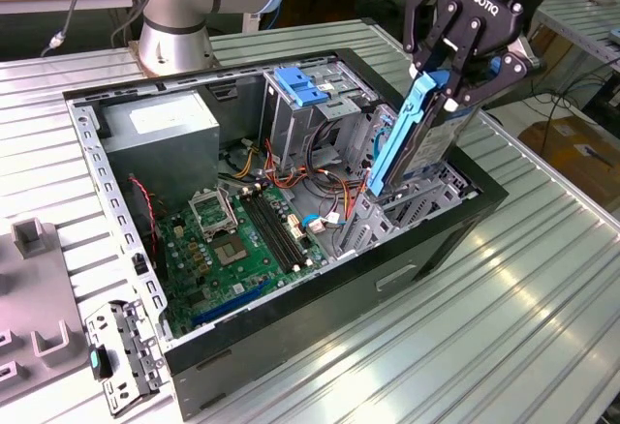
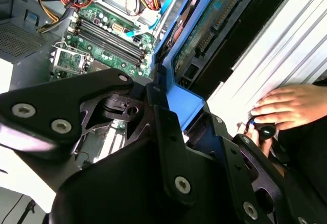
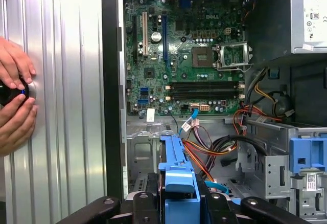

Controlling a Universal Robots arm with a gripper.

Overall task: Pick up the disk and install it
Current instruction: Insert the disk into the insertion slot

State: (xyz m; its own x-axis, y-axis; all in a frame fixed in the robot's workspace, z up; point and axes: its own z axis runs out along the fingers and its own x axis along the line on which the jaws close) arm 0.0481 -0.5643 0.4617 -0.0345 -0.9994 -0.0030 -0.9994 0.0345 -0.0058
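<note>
The disk (image 1: 415,138) hangs in the grip of the hand (image 1: 461,77), above the end of the open computer case (image 1: 320,298) that lies at the exterior view's right. It stands steeply on edge and tilted, with its upper end leaning toward the exterior view's right. The upper end sits between the fingers, and the lower end reaches down among the metal bay walls inside the case. 1 blue rail faces the camera, with the silver-grey body behind it.

The hand is closed on the disk's upper end, its 2 black fingers pressed against the disk from either side. In both wrist views the blue rail (image 3: 176,168) runs out from between the fingers toward the case interior. The second wrist view shows the disk's green circuit side (image 2: 204,35).

The motherboard (image 1: 232,240) lies flat on the case floor. The case rests on the ribbed metal bench (image 1: 504,327). A person's fingers (image 3: 18,68) hold a small black knob on the bench beside the case.
</note>
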